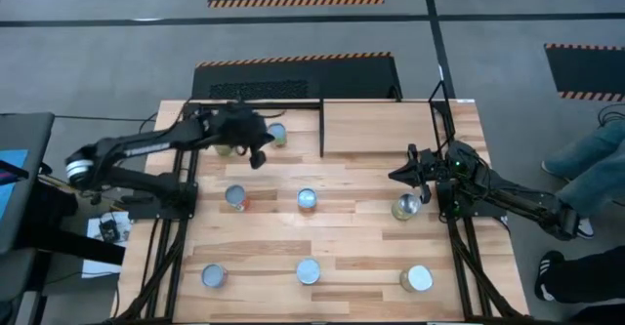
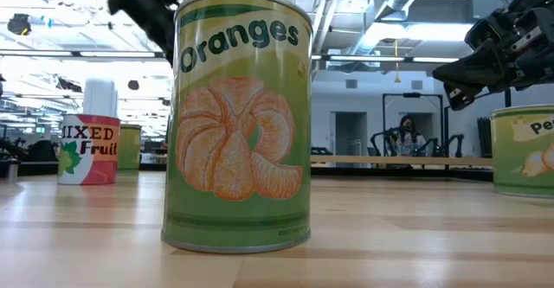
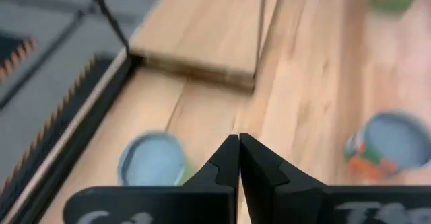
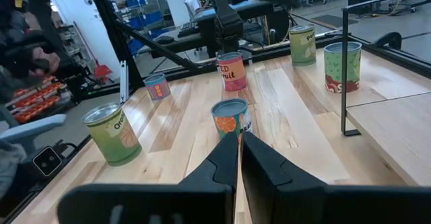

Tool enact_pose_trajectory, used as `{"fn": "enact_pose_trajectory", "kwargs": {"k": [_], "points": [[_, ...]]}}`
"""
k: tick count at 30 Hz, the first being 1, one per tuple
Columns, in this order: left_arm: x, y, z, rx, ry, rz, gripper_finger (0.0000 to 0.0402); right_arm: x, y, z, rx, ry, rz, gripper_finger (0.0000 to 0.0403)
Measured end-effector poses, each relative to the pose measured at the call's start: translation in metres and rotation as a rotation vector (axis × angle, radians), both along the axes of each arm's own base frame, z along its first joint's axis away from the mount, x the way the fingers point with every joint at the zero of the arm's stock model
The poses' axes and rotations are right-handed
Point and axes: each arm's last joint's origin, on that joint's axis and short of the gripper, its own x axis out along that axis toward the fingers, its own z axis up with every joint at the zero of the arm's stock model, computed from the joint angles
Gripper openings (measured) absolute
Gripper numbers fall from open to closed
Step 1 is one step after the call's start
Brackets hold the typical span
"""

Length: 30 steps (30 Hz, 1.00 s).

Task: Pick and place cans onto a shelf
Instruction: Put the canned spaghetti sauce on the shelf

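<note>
- The Oranges can [image 2: 238, 119] stands nearest the low camera: a smooth upright cylinder with a green paper label and a metal rim, on the planked wooden counter [image 1: 352, 247].
- Left of the shelf [image 1: 381, 128], the left tool [image 1: 260, 157] hovers with its fingers pressed shut and nothing between them, just beside two cans [image 1: 276, 134] at the counter's far edge.
- Five more cans [image 1: 307, 199] with shiny round tops stand in front of the shelf, well apart from one another in two rows.
- The shelf is a plain, smooth plywood panel edged by thin black bars, with no can on it.
- In front of the shelf toward its right, the right tool [image 1: 420, 181] hangs with its fingers almost together, empty, near a silver-topped can [image 1: 405, 207].
- My judgement: either tool must spread wide first, drop squarely over a can's round side, grip mid-height so the slick tin stays upright, then clear the shelf's bars.
</note>
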Motion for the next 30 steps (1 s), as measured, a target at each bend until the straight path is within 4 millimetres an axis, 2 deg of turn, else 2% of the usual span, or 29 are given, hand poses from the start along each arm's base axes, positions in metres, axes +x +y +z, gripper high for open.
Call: {"fn": "enact_pose_trajectory", "kwargs": {"k": [6,13,18,24,30], "points": [[0.024,0.02,-0.008,-0.018,0.136,-0.01,0.0011,0.0,0.0,0.0,0.0,0.0,0.001,0.0043],[0.042,0.028,-0.027,-0.028,0.303,-0.054,0.0074,0.0,0.0,0.0,0.0,0.0,0.0,0.0043],[0.05,0.027,-0.038,0.09,0.403,-0.047,0.0111,0.0,0.0,0.0,-0.001,-0.001,0.0,0.0043],[0.057,0.029,-0.054,0.104,0.466,-0.059,0.012,0.0,0.0,0.0,0.0,-0.001,0.001,0.0043],[0.062,0.034,-0.057,0.169,0.472,-0.029,0.0117,0.0,0.0,0.0,-0.001,-0.001,0.0,0.0043]]}}
